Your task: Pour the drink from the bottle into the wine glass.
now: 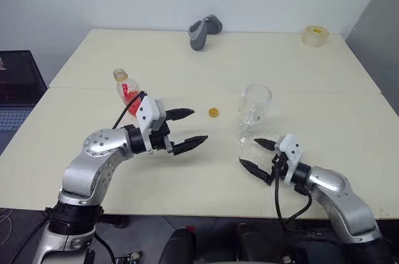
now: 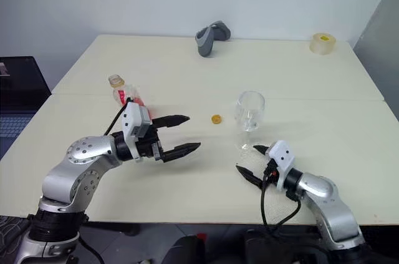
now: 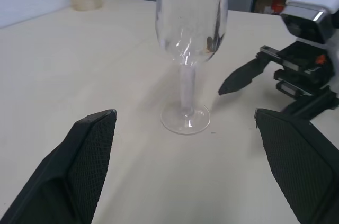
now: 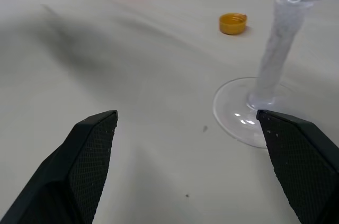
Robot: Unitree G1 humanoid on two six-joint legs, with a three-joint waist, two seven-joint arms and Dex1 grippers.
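The bottle (image 1: 126,90) stands upright and uncapped on the table's left side, with the red drink (image 1: 130,97) in its lower part. Its small yellow-orange cap (image 1: 214,112) lies on the table between bottle and glass. The wine glass (image 1: 255,109) stands upright right of centre, and its bowl (image 3: 190,12) looks clear. My left gripper (image 1: 199,127) is open and level, just in front of the bottle and pointing towards the glass, holding nothing. My right gripper (image 1: 248,151) is open and low, just in front of the glass foot (image 4: 246,113), apart from it.
A grey curved gadget (image 1: 204,30) sits at the table's far edge, and a translucent tape roll (image 1: 316,35) at the far right corner. A laptop (image 1: 15,89) stands off the table's left side. A seam runs across the tabletop behind the glass.
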